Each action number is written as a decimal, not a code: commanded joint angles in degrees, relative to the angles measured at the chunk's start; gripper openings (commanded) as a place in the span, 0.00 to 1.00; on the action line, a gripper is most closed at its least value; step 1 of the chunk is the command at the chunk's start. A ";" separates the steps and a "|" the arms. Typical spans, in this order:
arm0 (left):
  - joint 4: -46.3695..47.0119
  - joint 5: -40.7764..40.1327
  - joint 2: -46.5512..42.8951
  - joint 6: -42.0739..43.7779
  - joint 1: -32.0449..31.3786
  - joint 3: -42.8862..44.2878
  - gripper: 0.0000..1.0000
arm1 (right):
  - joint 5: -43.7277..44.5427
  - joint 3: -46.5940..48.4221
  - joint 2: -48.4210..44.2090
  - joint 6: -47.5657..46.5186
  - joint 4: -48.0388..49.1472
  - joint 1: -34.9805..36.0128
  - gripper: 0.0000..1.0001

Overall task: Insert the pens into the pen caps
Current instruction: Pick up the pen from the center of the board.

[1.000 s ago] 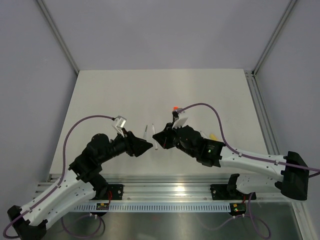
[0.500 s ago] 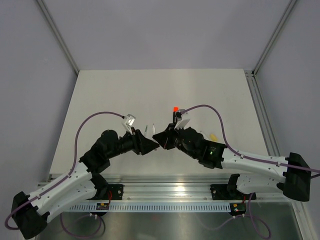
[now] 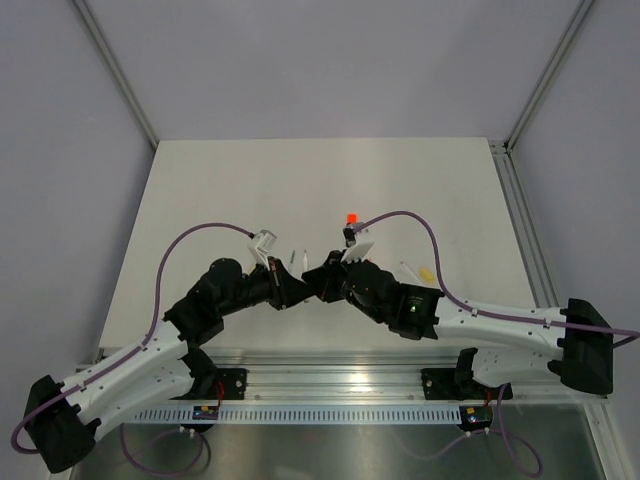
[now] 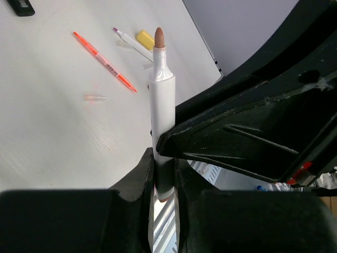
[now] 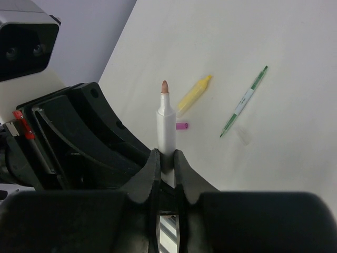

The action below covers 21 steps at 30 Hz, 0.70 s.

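Both arms have closed the gap between them, so the left gripper [image 4: 164, 174] and right gripper [image 5: 167, 163] now meet over the bench [image 3: 200, 200], close to its near edge and about midway between the side edges. Each looks clenched on the same white pen [image 4: 161, 100], its brown tip bare, held off the surface. It reads as a hand-over. One pincer should grip firmly until the other sits squarely on the barrel, then let go without twisting. An orange cap [image 3: 351, 217] lies nearer the far edge; a brownish cap I cannot find.
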 commanded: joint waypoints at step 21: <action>32.02 23.97 -4.16 -9.70 -1.45 -0.69 0.00 | -19.04 5.93 -11.95 -6.34 1.08 0.29 0.53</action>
